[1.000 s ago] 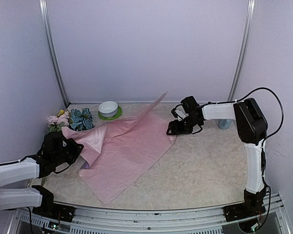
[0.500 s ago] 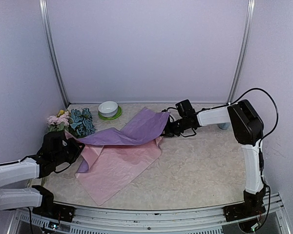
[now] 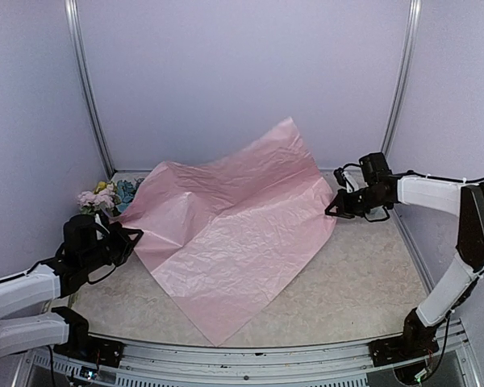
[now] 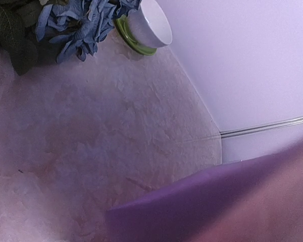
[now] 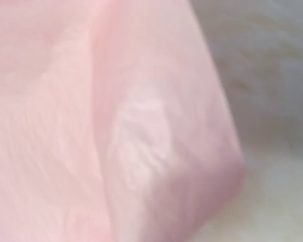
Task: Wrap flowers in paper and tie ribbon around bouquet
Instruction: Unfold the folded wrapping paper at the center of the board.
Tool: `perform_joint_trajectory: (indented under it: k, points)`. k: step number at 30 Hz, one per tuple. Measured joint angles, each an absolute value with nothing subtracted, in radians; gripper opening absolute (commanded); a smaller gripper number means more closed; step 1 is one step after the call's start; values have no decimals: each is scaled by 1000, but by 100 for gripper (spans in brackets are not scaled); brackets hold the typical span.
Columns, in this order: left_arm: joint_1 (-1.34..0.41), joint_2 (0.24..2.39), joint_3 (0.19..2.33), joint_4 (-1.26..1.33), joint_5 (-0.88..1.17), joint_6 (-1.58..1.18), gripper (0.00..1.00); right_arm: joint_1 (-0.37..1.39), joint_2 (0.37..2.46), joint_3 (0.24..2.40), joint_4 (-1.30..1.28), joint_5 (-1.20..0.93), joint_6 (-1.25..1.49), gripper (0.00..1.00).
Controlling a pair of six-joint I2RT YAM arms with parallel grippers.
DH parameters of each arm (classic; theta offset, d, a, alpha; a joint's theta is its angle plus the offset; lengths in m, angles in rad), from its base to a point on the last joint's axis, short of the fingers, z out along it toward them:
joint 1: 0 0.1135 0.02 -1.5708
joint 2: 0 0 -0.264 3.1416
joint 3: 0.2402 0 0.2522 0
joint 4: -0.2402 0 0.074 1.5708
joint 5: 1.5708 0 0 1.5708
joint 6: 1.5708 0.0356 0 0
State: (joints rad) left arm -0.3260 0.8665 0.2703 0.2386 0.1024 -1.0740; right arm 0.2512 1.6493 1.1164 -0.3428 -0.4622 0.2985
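Observation:
The paper [image 3: 234, 218] is a large crinkled sheet, pink on top, stretched and lifted like a tent over the middle of the table. In the left wrist view its underside [image 4: 232, 201] looks lilac. My left gripper [image 3: 127, 236] is shut on its left corner. My right gripper [image 3: 331, 213] is shut on its right edge, and paper [image 5: 116, 126] fills the right wrist view, hiding the fingers. The flowers [image 3: 103, 196] lie at the far left beside the sheet, with blue heads and dark leaves [image 4: 76, 25]. The ribbon is out of view.
A white bowl [image 4: 150, 24] on a green saucer [image 4: 129, 38] stands by the back wall next to the flowers; the raised sheet hides it from the top camera. Metal frame posts [image 3: 87, 89] rise at both back corners. Beige tabletop [image 3: 363, 282] shows front right.
My right gripper has shut on the paper's edge and pulled it right, unfolding the sheet wide over the table and hiding the bowl from the top camera. The left arm has hardly moved.

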Motion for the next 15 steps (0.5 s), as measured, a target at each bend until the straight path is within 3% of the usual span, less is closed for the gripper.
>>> perform_joint_trajectory:
  k: [12, 15]
  points:
    - [-373, 1073, 311, 239, 166, -1118, 0, 175, 1422, 1047, -645, -326, 168, 0]
    - [-378, 1150, 335, 239, 188, -1114, 9, 173, 1429, 1047, -680, -281, 162, 0]
